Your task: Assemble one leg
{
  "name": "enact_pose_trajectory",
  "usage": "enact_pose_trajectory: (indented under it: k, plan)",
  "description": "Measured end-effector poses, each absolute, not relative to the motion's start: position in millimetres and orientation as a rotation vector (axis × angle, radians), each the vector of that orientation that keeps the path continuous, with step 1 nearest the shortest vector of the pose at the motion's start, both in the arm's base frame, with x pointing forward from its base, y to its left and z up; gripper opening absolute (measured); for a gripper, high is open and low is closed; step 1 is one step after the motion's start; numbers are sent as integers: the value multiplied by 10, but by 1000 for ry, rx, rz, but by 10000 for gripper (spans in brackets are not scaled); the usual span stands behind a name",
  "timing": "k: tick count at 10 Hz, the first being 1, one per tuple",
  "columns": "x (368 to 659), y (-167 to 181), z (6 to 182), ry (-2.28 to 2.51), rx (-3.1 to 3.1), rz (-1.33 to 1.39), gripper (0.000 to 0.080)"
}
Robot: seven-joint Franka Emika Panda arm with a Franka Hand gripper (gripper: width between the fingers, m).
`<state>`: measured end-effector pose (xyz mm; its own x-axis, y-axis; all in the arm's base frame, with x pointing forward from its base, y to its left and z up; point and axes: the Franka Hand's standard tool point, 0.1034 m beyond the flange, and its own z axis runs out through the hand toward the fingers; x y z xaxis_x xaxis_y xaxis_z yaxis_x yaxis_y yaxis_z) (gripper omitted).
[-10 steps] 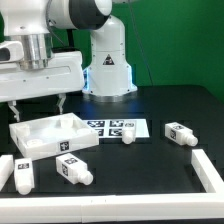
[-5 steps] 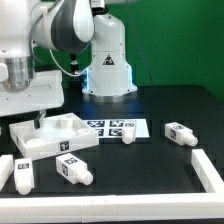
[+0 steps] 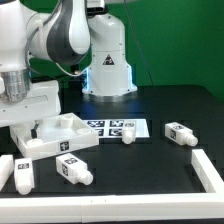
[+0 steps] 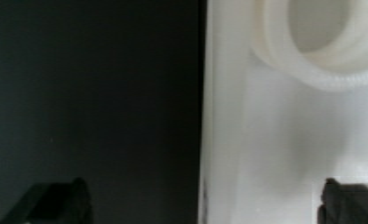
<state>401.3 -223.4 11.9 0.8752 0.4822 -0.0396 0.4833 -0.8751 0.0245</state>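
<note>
**Gripper open over tray; all four legs loose on table**

Read the exterior view from its left. Found the gripper [image 4: 202, 203] low over the left end of the tray [image 3: 55, 144], though its tips were hard to make out there. Turned to the wrist view for the fingers [image 4: 56, 200]. Saw them spread wide and pinching nothing, one over the black table [image 3: 150, 170] and the other over the white tray. Saw the tray's straight edge running between them. Could not tell whether either tip touched anything. Made out a round hole [image 4: 323, 35] in the tray beyond the second finger.

Counted four legs, all lying on the table apart from the gripper. Spotted the first leg [image 3: 20, 173] near the front left, in front of the tray. Spotted the second leg [image 3: 73, 168] just to its right, also in front of the tray, with its tag up and its peg end toward the right. Found the marker board [image 3: 103, 126] flat beside the tray's right end. Found the third leg [image 3: 127, 134] at the board's front right edge, touching or overlapping it. Found the fourth leg [image 3: 180, 134] well apart, farther right, with its tag showing.

Noted the arm's base [image 3: 108, 65] behind the board. Noted a white rail [image 3: 110, 207] along the front and up the right side.
</note>
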Motion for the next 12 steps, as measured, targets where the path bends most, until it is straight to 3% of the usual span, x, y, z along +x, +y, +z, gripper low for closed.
enact_pose_trajectory:
  k: [1,2,5,6,9,11,12]
  plan:
    - [4013,-2234,118,775,3009,-50,556]
    - [4012,-2234,118,775,3009,-50,556]
    - [4012,-2234,118,775,3009,-50,70]
    - [4023,-2239,139,764,3012,-46,70]
    - [4135,-2096,464,417,3121,-39,54]
    - [4297,-1760,695,86,3200,-100,54]
    - [4528,-1548,830,7,3214,-110,54]
